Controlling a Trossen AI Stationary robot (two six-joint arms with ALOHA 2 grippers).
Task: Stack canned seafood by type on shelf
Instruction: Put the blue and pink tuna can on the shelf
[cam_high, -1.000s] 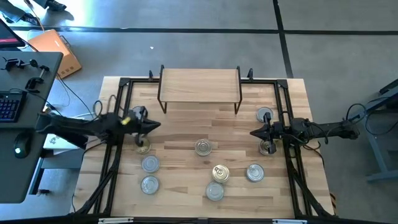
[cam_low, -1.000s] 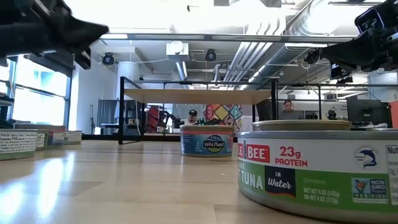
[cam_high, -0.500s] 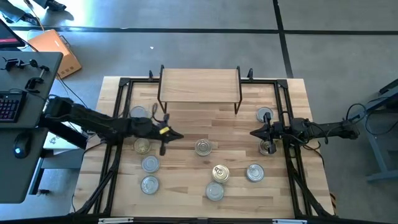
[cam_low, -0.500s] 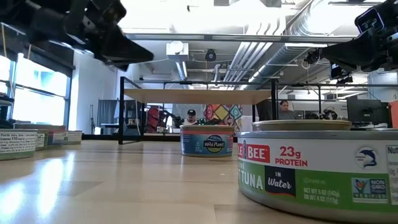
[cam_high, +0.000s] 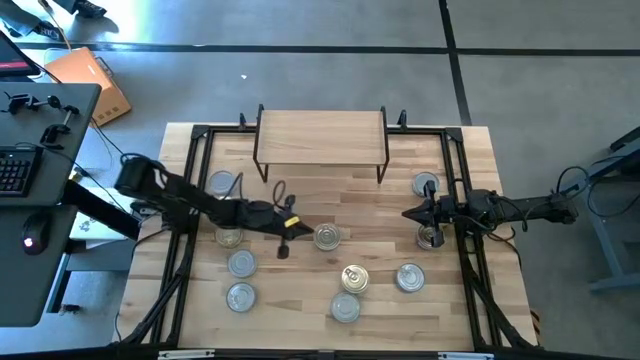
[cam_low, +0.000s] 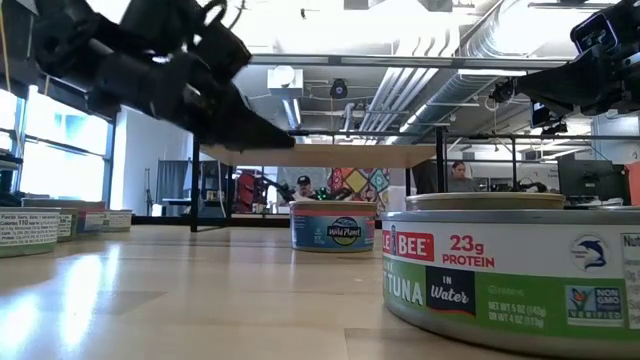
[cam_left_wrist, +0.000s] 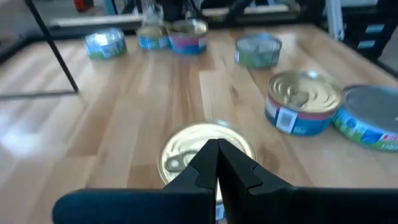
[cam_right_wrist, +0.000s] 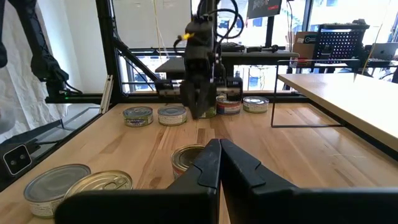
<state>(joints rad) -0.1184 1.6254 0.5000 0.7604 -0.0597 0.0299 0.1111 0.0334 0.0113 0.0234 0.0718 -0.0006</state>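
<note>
Several short round tins lie scattered on the butcher-block table. One silver-lidded tin (cam_high: 326, 237) sits near the middle, and its lid shows just past my left fingers in the left wrist view (cam_left_wrist: 186, 149). My left gripper (cam_high: 302, 228) (cam_left_wrist: 216, 157) is shut and hovers just left of that tin, above the table (cam_low: 288, 143). My right gripper (cam_high: 406, 212) (cam_right_wrist: 219, 148) is shut and held in the air by the right-hand tins (cam_high: 430, 236). The shelf (cam_high: 320, 135) (cam_low: 320, 155) stands at the far edge with nothing on its top.
More tins: a group at the left (cam_high: 229, 235) (cam_high: 241, 263) (cam_high: 240, 297) (cam_high: 222, 183), three near the front middle (cam_high: 354, 278) (cam_high: 345, 307) (cam_high: 409, 277), two at the right (cam_high: 426, 185). Black frame rails (cam_high: 190, 200) run along both table sides. Bare wood lies in front of the shelf.
My left arm has swung from beside the left-hand tins toward the table's right, ending close to the middle tin. Its gripper has come down lower and stayed shut. No tin has moved.
</note>
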